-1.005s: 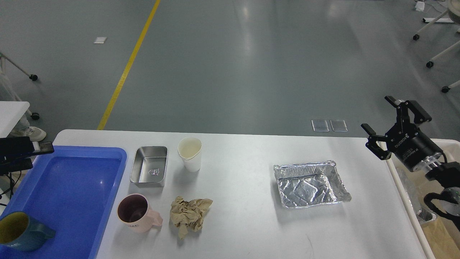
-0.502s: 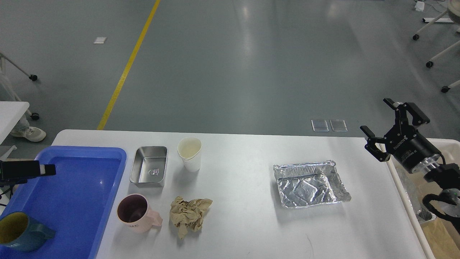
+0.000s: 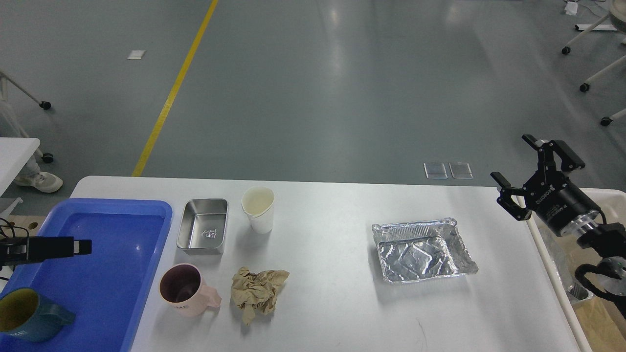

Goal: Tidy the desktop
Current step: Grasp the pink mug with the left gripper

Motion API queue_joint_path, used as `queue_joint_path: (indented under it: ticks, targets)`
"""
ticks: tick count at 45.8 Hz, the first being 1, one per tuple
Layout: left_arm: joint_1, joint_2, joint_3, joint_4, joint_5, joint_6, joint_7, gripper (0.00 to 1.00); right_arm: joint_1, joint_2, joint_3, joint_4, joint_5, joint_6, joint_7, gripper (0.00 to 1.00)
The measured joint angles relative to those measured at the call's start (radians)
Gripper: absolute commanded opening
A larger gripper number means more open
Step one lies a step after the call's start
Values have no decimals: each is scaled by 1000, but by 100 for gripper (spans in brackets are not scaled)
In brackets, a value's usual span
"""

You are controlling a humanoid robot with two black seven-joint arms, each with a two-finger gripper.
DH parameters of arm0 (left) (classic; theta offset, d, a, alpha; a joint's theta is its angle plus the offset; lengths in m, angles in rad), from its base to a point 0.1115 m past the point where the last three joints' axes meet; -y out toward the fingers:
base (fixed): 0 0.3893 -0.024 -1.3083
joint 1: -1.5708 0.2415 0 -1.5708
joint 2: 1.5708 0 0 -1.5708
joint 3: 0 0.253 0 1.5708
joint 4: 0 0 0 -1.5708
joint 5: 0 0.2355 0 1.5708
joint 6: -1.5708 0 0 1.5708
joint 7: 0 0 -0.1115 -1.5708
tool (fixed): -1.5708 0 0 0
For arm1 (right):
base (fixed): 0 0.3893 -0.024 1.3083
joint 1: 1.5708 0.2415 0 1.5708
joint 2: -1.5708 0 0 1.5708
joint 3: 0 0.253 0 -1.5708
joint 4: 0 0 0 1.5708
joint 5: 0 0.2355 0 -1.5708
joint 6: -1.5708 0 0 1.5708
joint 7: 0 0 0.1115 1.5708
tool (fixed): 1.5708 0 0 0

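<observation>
Desktop (image 3: 332,274) runs left-right; right hand (image 3: 537,172) spread wide, left hand (image 3: 80,247) unclear.

On the desktop (image 3: 332,293) – pink mug (image 3: 183,289) beside crumpled brown paper (image 3: 258,291); foil tray (image 3: 423,250) right. Right gripper (image 3: 535,178) – fingers spread – hovers at the far right edge.

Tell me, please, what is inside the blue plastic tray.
A dark blue mug with a yellow interior stands in the near corner of the blue plastic tray. The left gripper hides a small strip of the tray floor.
</observation>
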Motion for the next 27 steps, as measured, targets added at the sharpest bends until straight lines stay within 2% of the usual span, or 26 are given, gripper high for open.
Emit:
queue_joint_path:
  ticks: [10, 21, 27]
  targets:
    - [4, -49, 5, 10, 43, 18, 7, 91, 0, 0, -2, 1, -2, -6, -1, 100]
    - [36, -175, 61, 61, 114, 93, 86, 90, 3, 13, -38, -6, -16, -13, -1, 100]
    - [37, -263, 96, 123, 130, 124, 102, 90, 4, 13, -49, -6, -18, -25, -1, 100]
